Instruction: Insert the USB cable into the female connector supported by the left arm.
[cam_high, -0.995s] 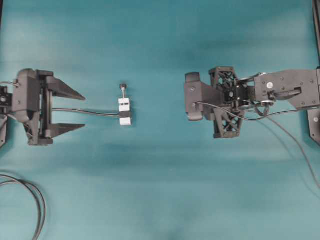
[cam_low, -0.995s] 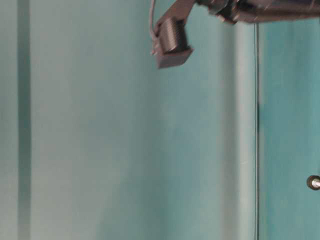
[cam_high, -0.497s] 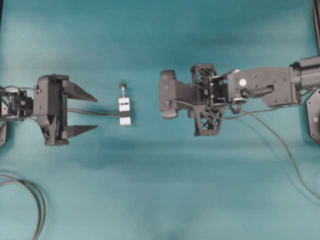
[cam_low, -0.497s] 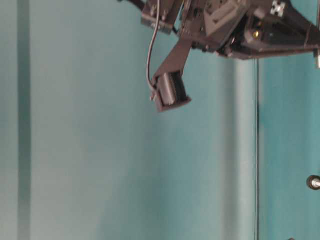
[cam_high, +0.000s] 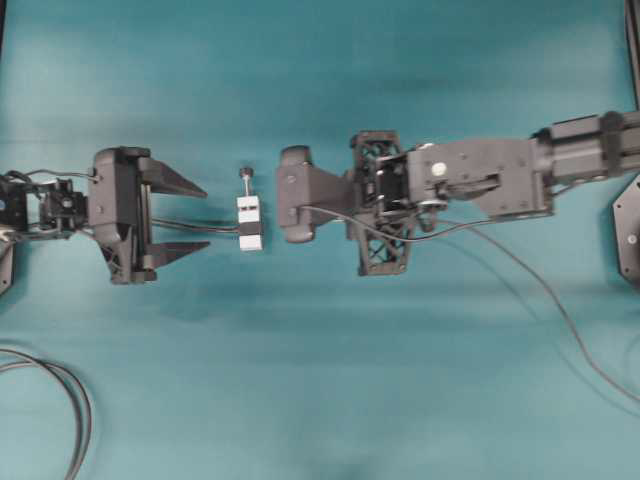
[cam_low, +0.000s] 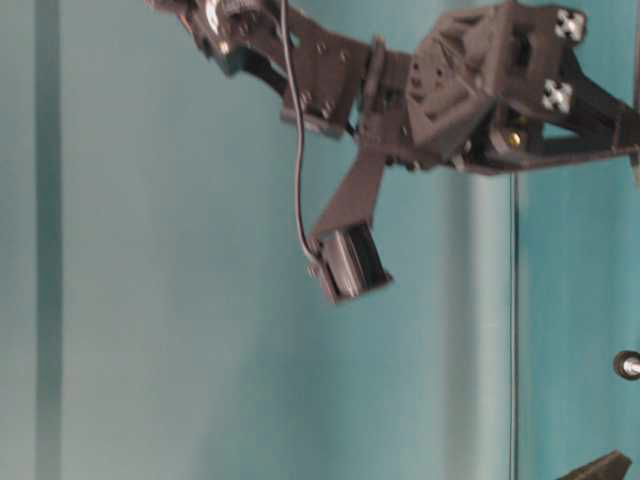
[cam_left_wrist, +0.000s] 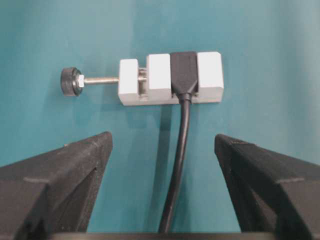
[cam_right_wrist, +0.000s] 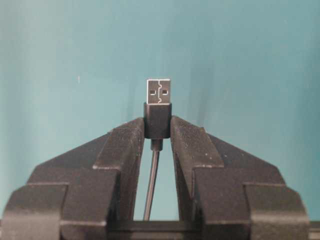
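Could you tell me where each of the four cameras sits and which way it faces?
Overhead: above, facing down on the table, both arms, white block.
Table-level: low, side-on; right arm's underside and hanging camera.
Left wrist: behind the open left gripper, facing the white block.
Right wrist: behind the right gripper, which holds the USB cable.
Overhead and left wrist share the block.

USB cable (cam_right_wrist: 158, 107) plug: shiny metal tip, matt blk plastic body. White block (cam_left_wrist: 170, 78): matt plastic. Table (cam_high: 320, 380): matt teal.
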